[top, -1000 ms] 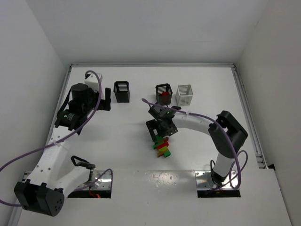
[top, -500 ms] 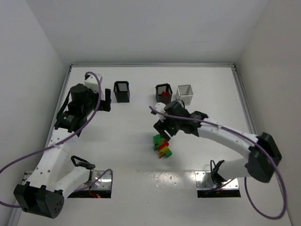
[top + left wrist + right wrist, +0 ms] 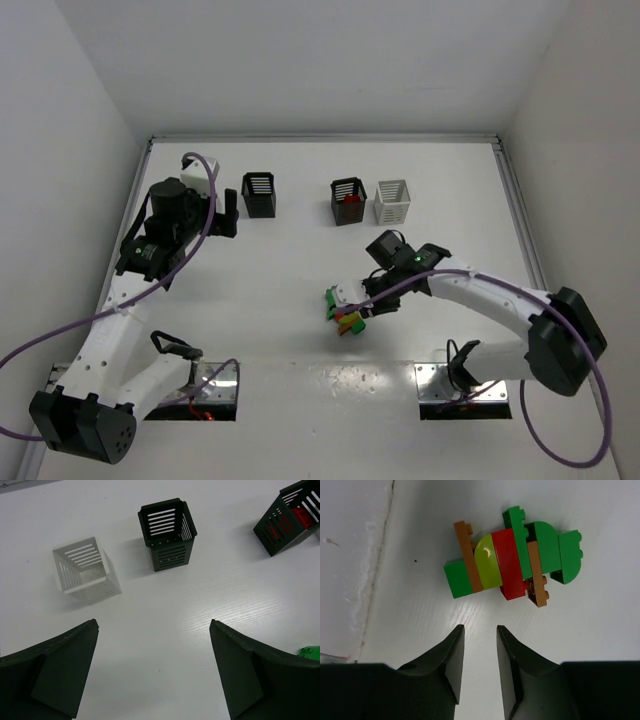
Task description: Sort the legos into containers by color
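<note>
Top external view: at the far left the left gripper (image 3: 228,212) hangs over the back of the table (image 3: 290,250). In the left wrist view (image 3: 154,626) its fingers (image 3: 55,675) stand wide apart with nothing between them. Past them that view shows the left white bin (image 3: 85,572) upright on the table. The left black bin (image 3: 167,537) stands near it to the right, not touching. The right black bin (image 3: 287,525) sits at the frame's upper right corner with a red brick (image 3: 302,515) inside. From above, the left arm (image 3: 120,310) hides the left white bin. To its right come the left black bin (image 3: 259,194), then well apart the right black bin (image 3: 349,200) showing red, and the right white bin (image 3: 392,200) just beside it. Nearer the arm bases, well apart from the bins, the legos (image 3: 345,315) lie joined in one clump. The right gripper (image 3: 352,300) is low at that clump. Its wrist view (image 3: 480,635) shows the fingers (image 3: 447,660) drawn narrow, a slim gap between them and nothing in it. The tips are just short of the legos (image 3: 512,562), which are green, orange-brown, yellow-green and red bricks stuck together, lying flat.
</note>
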### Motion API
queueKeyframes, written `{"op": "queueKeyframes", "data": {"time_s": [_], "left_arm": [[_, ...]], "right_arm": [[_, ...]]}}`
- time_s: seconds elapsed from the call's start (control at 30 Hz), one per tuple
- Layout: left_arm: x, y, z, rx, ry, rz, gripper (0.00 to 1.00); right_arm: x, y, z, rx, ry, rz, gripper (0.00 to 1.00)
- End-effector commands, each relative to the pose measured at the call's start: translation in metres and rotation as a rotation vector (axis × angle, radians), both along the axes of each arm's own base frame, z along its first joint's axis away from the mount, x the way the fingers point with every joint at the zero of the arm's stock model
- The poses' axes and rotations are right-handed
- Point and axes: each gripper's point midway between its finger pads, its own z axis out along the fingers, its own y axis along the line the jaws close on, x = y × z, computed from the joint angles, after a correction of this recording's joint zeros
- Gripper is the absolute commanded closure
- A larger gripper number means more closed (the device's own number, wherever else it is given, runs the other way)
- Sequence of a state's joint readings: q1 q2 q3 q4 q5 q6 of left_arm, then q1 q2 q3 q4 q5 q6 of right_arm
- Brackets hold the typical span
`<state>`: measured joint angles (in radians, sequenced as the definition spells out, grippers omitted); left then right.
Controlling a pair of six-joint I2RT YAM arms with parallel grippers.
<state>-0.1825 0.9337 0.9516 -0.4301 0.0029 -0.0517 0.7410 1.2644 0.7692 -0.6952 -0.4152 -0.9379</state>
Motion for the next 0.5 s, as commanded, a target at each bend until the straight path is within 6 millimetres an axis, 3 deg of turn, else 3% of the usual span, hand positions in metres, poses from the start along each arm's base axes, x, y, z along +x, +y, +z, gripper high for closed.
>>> {"op": "queueKeyframes", "data": {"time_s": [0.0,0.3,0.47], "left_arm": [[0.002,-0.002,0.014,-0.004,-0.055,-0.013,0.0],[0.001,0.001,0.009,0.018,-0.05,-0.011,0.0],[0.001,0.001,0.005,0.019,-0.041,-0.011,0.0]], "right_arm": [[0.011,0.011,-0.005,0.031,-0.04,0.189,0.68],[0.047,0.017,-0.036,-0.001,-0.03,0.211,0.66],[0.064,0.015,-0.038,-0.021,-0.026,0.179,0.58]]}}
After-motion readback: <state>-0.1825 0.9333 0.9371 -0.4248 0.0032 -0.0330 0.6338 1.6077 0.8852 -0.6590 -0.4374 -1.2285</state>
